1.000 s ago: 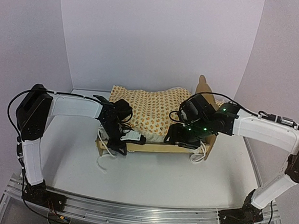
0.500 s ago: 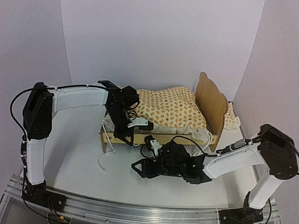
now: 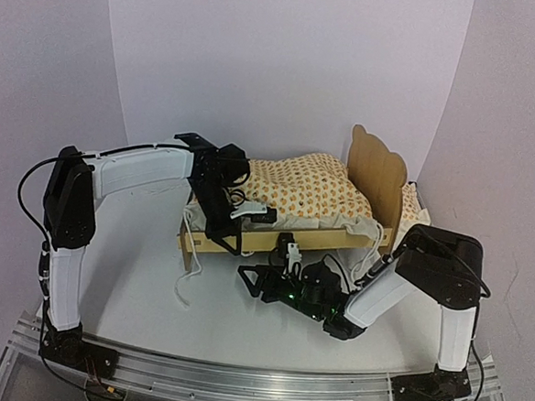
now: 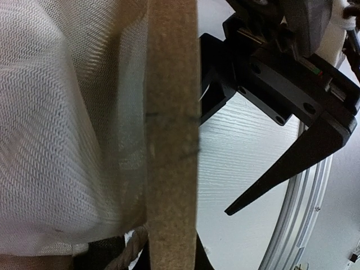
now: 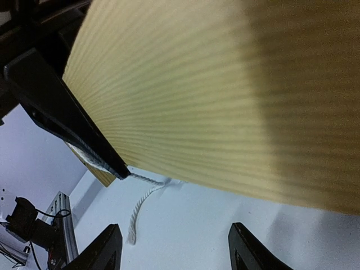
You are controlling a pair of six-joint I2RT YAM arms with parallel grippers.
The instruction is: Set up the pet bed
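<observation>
The pet bed (image 3: 376, 176), light plywood with a cloud-shaped headboard at the right, stands mid-table. An orange-patterned cushion (image 3: 300, 194) lies on it. My left gripper (image 3: 233, 235) is closed on the front side rail (image 4: 171, 112) near the foot end. Its outer finger (image 4: 292, 163) rests against the wood, and the other is hidden under the cushion's white fabric (image 4: 56, 140). My right gripper (image 3: 246, 282) is open and empty, low over the table in front of the rail (image 5: 225, 84). Its fingertips (image 5: 109, 244) frame bare tabletop.
A white cord (image 3: 183, 286) trails from the bed's foot corner onto the table and shows in the right wrist view (image 5: 140, 205). A small matching pillow (image 3: 419, 211) lies behind the headboard. The aluminium base rail (image 3: 236, 382) runs along the near edge.
My right arm has come off the bed, swung down and folded back low in front of the rail. My left gripper has shifted slightly up and right along the rail. The cushion now lies flatter.
</observation>
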